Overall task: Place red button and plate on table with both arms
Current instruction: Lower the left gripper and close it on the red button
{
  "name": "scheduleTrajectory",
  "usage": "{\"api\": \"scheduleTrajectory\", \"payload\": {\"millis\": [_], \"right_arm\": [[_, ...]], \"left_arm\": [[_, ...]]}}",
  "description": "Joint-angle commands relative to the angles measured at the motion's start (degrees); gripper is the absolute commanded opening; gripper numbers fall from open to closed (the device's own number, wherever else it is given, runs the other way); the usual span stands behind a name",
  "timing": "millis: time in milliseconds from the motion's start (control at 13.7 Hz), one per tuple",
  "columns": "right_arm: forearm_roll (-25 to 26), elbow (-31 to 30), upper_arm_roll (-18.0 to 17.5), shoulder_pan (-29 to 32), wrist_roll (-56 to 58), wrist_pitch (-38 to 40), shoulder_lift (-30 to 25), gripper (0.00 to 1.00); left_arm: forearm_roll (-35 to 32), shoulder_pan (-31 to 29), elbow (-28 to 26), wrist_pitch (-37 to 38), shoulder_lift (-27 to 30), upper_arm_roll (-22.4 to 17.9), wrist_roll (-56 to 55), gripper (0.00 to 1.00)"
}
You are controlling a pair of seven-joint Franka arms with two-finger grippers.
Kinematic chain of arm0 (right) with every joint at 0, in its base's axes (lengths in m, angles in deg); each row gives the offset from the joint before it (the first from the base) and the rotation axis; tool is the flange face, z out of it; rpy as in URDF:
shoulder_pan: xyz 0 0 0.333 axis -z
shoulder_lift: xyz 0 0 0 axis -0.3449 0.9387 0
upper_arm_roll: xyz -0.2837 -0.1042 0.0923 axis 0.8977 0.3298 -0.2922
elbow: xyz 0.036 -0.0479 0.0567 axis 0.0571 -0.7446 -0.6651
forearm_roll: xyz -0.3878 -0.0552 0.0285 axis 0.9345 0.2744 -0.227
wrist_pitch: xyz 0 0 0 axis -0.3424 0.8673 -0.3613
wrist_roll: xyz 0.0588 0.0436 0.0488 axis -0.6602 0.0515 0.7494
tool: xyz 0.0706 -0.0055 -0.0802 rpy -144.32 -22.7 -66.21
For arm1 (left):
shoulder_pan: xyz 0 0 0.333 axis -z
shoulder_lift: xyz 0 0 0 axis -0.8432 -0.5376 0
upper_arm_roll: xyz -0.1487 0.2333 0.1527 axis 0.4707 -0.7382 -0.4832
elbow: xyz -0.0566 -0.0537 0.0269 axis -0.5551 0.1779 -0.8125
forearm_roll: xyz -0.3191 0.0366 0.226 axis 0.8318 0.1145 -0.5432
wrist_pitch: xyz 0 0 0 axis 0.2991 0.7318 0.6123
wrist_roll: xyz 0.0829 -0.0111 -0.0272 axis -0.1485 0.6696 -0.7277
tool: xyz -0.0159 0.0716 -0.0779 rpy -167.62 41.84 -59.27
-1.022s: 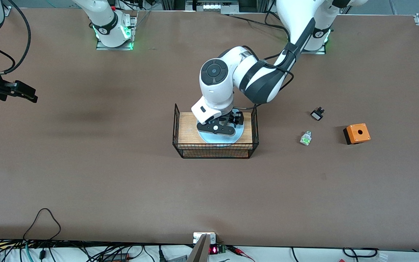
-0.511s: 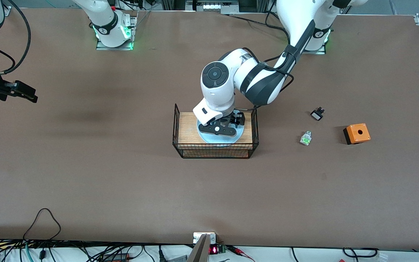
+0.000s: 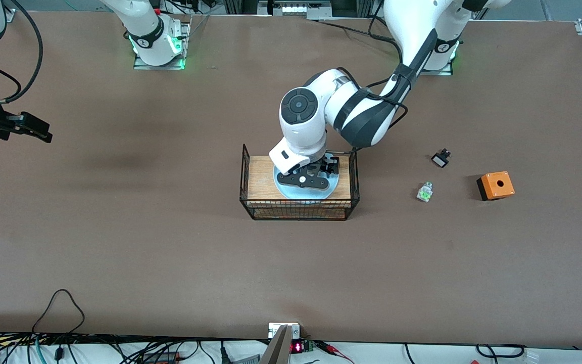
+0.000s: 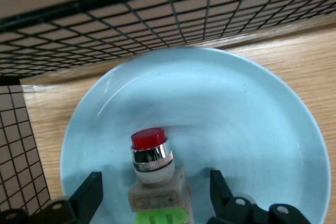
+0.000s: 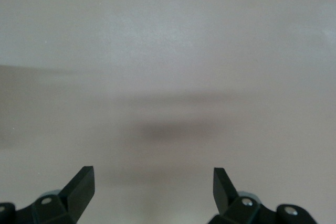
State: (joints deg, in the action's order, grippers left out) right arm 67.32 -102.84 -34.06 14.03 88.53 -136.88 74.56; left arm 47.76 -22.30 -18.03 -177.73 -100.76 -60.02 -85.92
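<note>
Left gripper [image 4: 152, 200] spread wide around red button [image 4: 155, 177] on plate [image 4: 252, 124] in wire basket [image 3: 298, 210]
Button: red cap, chrome collar, white body, green patch; plate pale blue; brown matte table [image 3: 119, 242]; right gripper [image 5: 152, 192] waits spread over bare tabletop

High front camera faces both bases; wrist cameras look down close.
</note>
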Motion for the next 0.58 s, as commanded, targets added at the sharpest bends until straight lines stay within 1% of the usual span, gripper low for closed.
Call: {"api": "scheduleTrajectory", "payload": {"millis": [0, 146, 219, 365, 511], "right_arm": [[0.60, 0.30, -0.16, 0.26, 0.21, 0.19, -0.14, 1.00], [0.60, 0.30, -0.16, 0.26, 0.21, 0.19, -0.14, 1.00], [0.60, 0.30, -0.16, 0.26, 0.21, 0.19, -0.14, 1.00], [0.60, 0.30, -0.16, 0.26, 0.21, 0.19, -0.14, 1.00], [0.60, 0.30, -0.16, 0.26, 0.21, 0.19, -0.14, 1.00]], "left_arm": [[0.69, 0.06, -1.21, -0.78, 0.89, -0.38, 0.30, 0.76], [0.69, 0.06, -1.21, -0.69, 1.16, -0.38, -0.13, 0.57], [0.69, 0.06, -1.21, -0.61, 1.16, -0.38, -0.40, 0.50], [0.78, 0.06, -1.13, -0.43, 1.33, -0.38, -0.66, 0.43], [0.87, -0.02, -1.04, -0.17, 1.77, -0.38, -0.75, 0.42]]}}
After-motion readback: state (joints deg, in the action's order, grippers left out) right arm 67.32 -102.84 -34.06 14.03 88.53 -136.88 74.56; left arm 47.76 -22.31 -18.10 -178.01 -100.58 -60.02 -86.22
